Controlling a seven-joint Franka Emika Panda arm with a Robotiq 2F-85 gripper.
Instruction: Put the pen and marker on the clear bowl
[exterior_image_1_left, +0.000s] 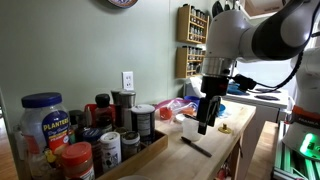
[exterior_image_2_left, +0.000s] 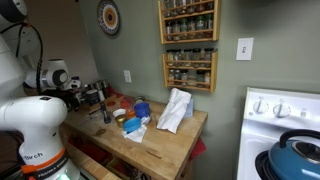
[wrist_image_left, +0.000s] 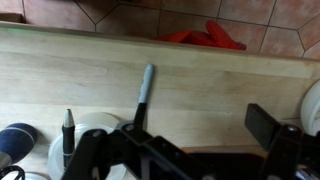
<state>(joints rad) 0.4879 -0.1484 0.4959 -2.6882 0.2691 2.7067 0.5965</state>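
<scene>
In the wrist view a slim pen (wrist_image_left: 145, 88) with a pale tip lies on the wooden tabletop (wrist_image_left: 210, 75), pointing away from me. A black marker (wrist_image_left: 68, 130) rests over the whitish clear bowl (wrist_image_left: 92, 132) at the lower left. My gripper (wrist_image_left: 200, 135) is open and empty. Its left finger is by the pen's near end and its right finger stands clear to the right. In an exterior view the gripper (exterior_image_1_left: 205, 118) hangs just above the table with a dark pen (exterior_image_1_left: 196, 146) lying in front of it. In the second exterior view the bowl is hard to make out.
A blue handle (wrist_image_left: 14, 140) sits left of the bowl. Something red (wrist_image_left: 205, 36) lies beyond the table's far edge. Jars and cans (exterior_image_1_left: 60, 130) crowd one end. A white cloth (exterior_image_2_left: 175, 110) and a blue dish (exterior_image_2_left: 142, 109) are on the table; a stove (exterior_image_2_left: 285, 130) stands beside it.
</scene>
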